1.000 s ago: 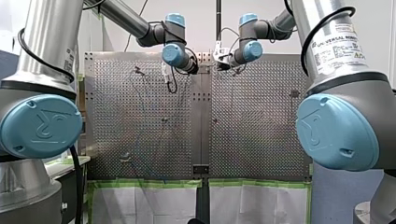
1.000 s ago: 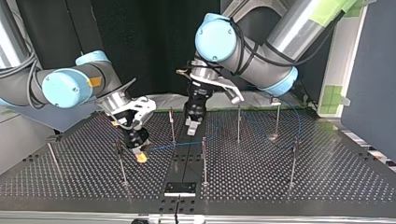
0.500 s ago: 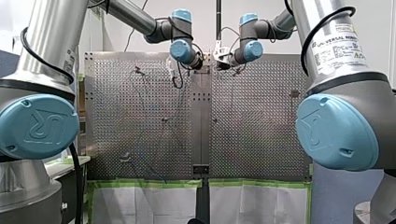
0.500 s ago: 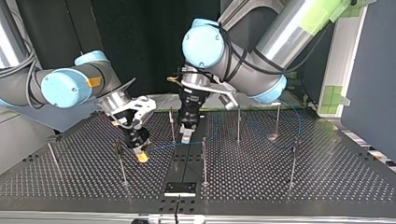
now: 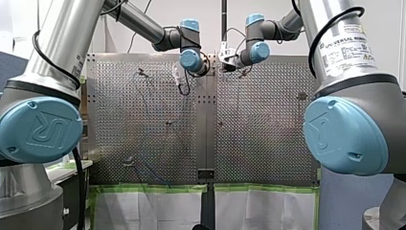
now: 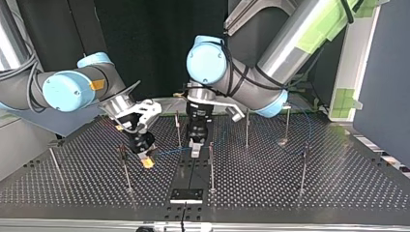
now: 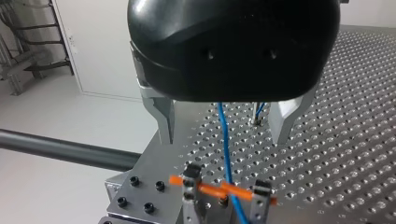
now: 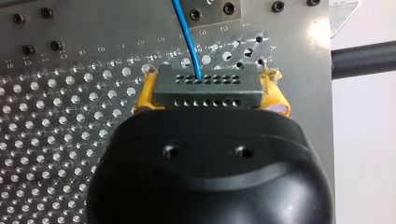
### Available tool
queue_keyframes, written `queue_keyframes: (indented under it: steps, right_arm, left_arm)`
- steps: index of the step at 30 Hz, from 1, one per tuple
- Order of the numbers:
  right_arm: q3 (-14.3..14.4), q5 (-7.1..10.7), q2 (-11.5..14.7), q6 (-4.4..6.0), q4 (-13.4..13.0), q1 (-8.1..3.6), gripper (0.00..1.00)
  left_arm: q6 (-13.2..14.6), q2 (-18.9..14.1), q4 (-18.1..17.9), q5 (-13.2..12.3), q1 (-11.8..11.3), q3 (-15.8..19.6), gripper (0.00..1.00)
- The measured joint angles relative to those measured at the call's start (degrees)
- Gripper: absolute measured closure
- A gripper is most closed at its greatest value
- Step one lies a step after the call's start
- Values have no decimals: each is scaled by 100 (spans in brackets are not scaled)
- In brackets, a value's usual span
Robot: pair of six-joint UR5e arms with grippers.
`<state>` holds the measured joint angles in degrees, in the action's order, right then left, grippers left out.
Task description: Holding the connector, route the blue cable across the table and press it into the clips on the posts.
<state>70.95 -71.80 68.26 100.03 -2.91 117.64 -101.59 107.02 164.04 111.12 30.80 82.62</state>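
1. Perforated metal table (image 6: 300,193) against a dark backdrop. Thin upright posts (image 6: 211,166) stand on it, one just beside my left gripper (image 7: 223,139).
2. Step in hand, as I judge it: seating the blue cable (image 7: 227,163) in a clip near the table's middle seam.
3. To do it well, the right arm should hold the line lightly taut and level. The left fingers (image 7: 163,116) should straddle the cable squarely over the clip and push straight down, with no sideways drag that could bend the post.
4. Left gripper: metal fingers well apart, gripping nothing. The cable runs between them and seems to touch neither. Just ahead of the fingertips sits what looks like a clip (image 7: 219,189), black with an orange bar, and the cable crosses it.
5. My right gripper (image 8: 208,80): yellow pads (image 8: 275,98) clamped on the grey connector (image 8: 205,95). The cable leaves the connector's face straight ahead of the gripper.
6. Likely risk: too much pull from the right arm could lift the cable off the clip before it seats.
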Motion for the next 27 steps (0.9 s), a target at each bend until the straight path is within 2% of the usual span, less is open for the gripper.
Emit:
queue_keyframes:
  steps: [7, 12, 19, 20, 21, 22, 23, 24, 25, 26, 27]
  right_arm:
    - [1, 2, 0, 1, -1, 0, 100]
    - [0, 12, 0, 1, 6, 0, 100]
    - [0, 16, 0, 1, 4, 0, 100]
    - [1, 16, 0, 1, 6, 0, 100]
    - [1, 16, 0, 1, 6, 0, 100]
    - [2, 16, 0, 1, 7, 0, 100]
    - [2, 16, 0, 1, 8, 0, 100]
    - [1, 16, 0, 1, 8, 0, 100]
    - [1, 16, 0, 1, 8, 0, 100]
    - [2, 16, 0, 1, 8, 0, 100]
    - [2, 16, 0, 1, 9, 0, 100]
  left_arm:
    - [29, 256, 166, -111, 32, -250, 0]
    - [41, 526, 203, -94, 36, -471, 0]
    - [47, 738, 260, 38, 34, -518, 0]
    - [49, 743, 266, 54, 38, -519, 17]
    - [58, 748, 272, 70, 47, -519, 17]
    - [70, 750, 277, 79, 54, -519, 29]
    - [83, 750, 284, 87, 62, -520, 51]
    - [99, 751, 297, 99, 73, -520, 51]
    - [108, 751, 304, 109, 81, -520, 65]
    - [112, 751, 310, 124, 88, -521, 87]
    - [114, 751, 315, 149, 96, -521, 87]
